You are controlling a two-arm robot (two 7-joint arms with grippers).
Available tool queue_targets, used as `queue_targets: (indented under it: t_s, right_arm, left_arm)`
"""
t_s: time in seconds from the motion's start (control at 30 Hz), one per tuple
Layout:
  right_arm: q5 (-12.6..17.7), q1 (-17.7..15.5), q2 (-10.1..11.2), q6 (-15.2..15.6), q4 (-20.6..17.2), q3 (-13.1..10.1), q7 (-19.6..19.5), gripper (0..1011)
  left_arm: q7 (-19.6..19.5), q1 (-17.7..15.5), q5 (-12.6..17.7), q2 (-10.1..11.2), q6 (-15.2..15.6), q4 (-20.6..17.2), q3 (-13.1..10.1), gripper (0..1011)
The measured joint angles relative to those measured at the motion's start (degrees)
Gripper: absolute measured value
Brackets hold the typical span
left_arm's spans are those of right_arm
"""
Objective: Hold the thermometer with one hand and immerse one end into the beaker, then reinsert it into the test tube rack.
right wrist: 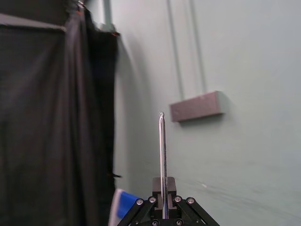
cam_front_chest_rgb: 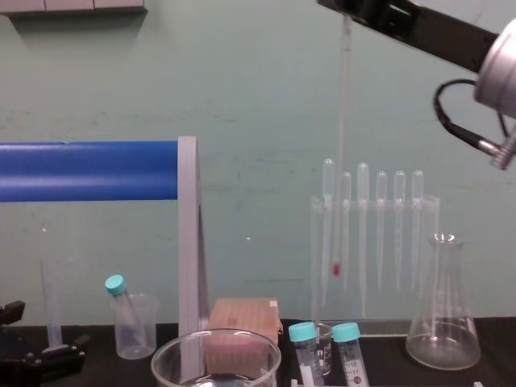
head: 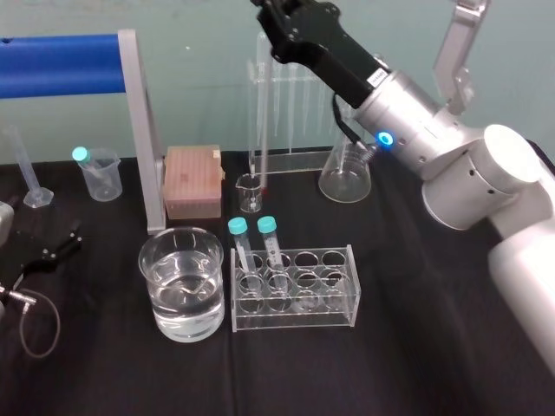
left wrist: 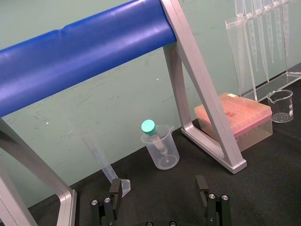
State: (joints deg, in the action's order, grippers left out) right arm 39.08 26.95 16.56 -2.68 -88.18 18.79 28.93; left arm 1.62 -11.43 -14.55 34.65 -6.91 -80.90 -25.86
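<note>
Right black gripper [right wrist: 163, 192] high above the tall clear acrylic test tube rack [cam_front_chest_rgb: 428, 218], jaws clamped on the long thin glass thermometer [cam_front_chest_rgb: 342, 121]. Thermometer hangs upright at the rack's left end. Left gripper [left wrist: 160, 200] well left of the rack, jaws apart.

Three beakers [head: 181, 290], one flask [head: 345, 178], one thermometer [cam_front_chest_rgb: 342, 121]

A lab: beaker [head: 157, 260], conical flask [head: 345, 178], pipettes [cam_front_chest_rgb: 380, 230], capped tubes [head: 270, 241].
</note>
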Motion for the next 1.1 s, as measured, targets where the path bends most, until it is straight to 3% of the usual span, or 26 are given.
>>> queue_targets:
  t_s: [0.27,0.47,0.7,1.1]
  right_arm:
    - [5.03,3.76,-2.76,-1.59,4.27,3.71,7.38,53]
    - [6.82,4.7,-3.92,-1.61,5.41,6.81,10.7,53]
    - [7.15,4.81,-4.43,-2.37,7.26,9.93,13.04,53]
    - [6.43,6.71,-4.85,-4.68,14.53,13.96,15.21,53]
  left_arm:
    - [0.0,0.0,0.0,0.0,0.0,0.0,0.0,1008]
    - [0.0,0.0,0.0,0.0,0.0,0.0,0.0,1008]
    - [0.0,0.0,0.0,0.0,0.0,0.0,0.0,1008]
    - [0.0,0.0,0.0,0.0,0.0,0.0,0.0,1008]
